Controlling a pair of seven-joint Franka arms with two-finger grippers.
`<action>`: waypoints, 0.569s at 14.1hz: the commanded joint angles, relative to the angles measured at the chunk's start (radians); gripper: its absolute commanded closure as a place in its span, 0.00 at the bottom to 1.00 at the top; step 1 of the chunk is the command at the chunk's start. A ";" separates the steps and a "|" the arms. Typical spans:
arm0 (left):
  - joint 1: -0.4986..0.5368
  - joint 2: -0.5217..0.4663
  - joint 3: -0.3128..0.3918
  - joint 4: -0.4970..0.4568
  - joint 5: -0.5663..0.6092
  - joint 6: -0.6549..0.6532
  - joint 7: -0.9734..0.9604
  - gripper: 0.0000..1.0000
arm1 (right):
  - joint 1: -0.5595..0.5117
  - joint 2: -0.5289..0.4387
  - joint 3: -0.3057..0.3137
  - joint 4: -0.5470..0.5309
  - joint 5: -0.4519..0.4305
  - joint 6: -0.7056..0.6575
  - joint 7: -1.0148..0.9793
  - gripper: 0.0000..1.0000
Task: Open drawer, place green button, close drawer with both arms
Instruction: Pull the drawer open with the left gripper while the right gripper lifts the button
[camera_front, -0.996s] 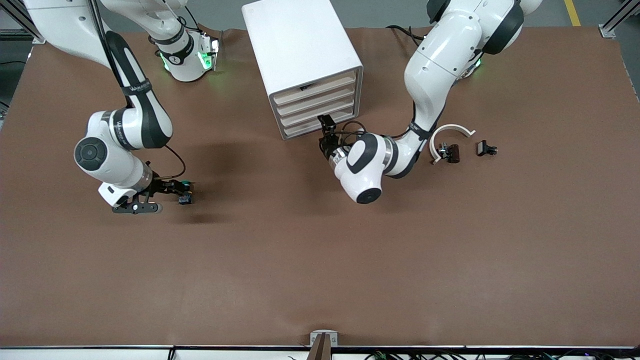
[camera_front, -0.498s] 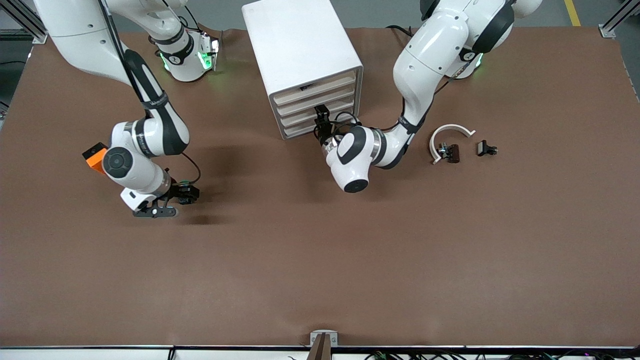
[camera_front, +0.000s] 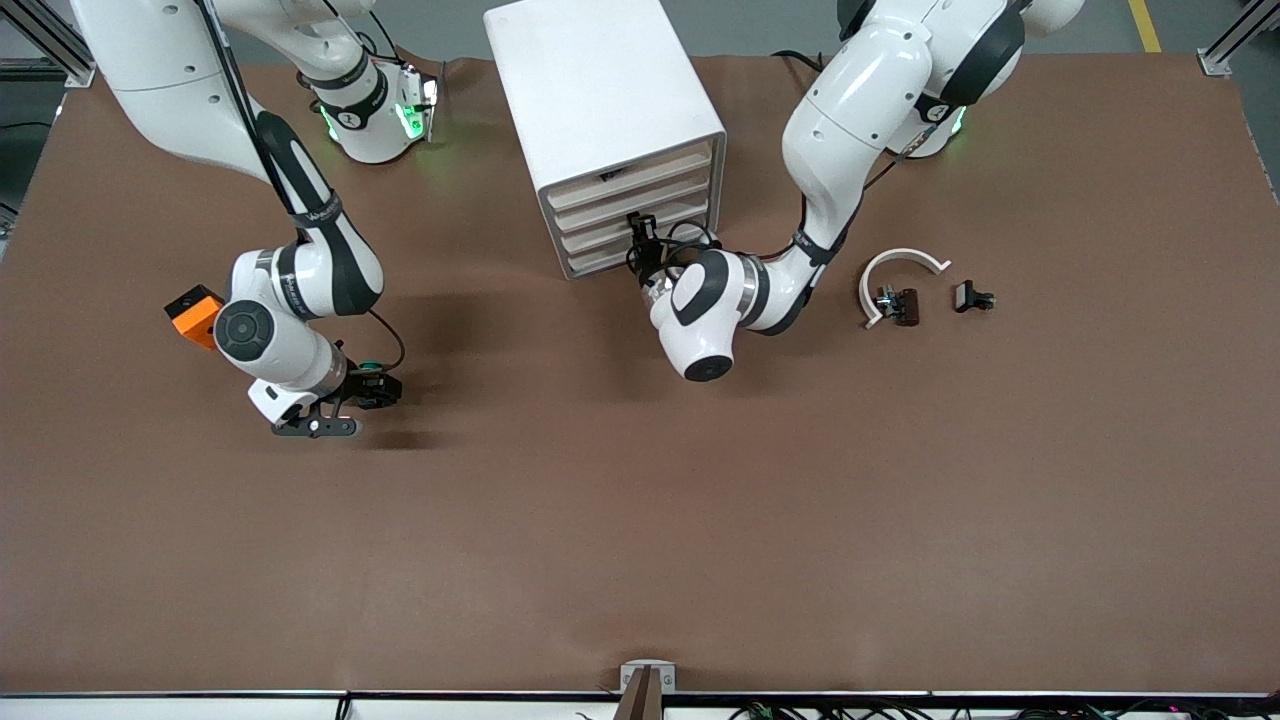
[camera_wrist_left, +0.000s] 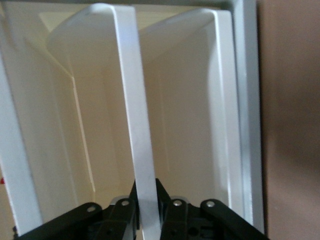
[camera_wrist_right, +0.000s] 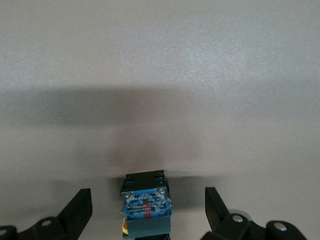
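**Front view: one arm at the button, one at the drawer**

Front view, starting at the right arm's end of the table: an orange block (camera_front: 194, 313) lies partly hidden by the right arm's wrist. The right gripper (camera_front: 378, 389) is low at the tabletop with the button (camera_front: 372, 367) between its fingers; in the right wrist view the button (camera_wrist_right: 146, 206) sits in the wide gap, touched by neither finger (spread, not yet gripping), so it probably still rests on the table. Its green cap barely shows.

At the middle, the cabinet (camera_front: 600, 90) has all four drawers shut. The left gripper (camera_front: 640, 228) is at the drawer (camera_front: 610, 238), third down. In the left wrist view its fingers (camera_wrist_left: 122, 215) pinch a thin white lip, presumably for pulling.

Toward the left arm's end lie two black clips (camera_front: 897, 304), one with a white arc.
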 joint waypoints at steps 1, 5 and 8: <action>0.003 0.004 0.015 0.007 -0.007 0.013 0.013 0.97 | -0.009 0.021 0.004 0.010 -0.017 0.004 0.003 0.00; 0.059 0.003 0.040 0.022 -0.009 0.013 0.014 0.97 | -0.010 0.025 0.003 0.012 -0.017 0.000 0.003 0.57; 0.117 0.004 0.040 0.054 -0.003 0.014 0.020 0.96 | -0.009 0.022 0.003 0.019 -0.017 -0.008 0.003 0.83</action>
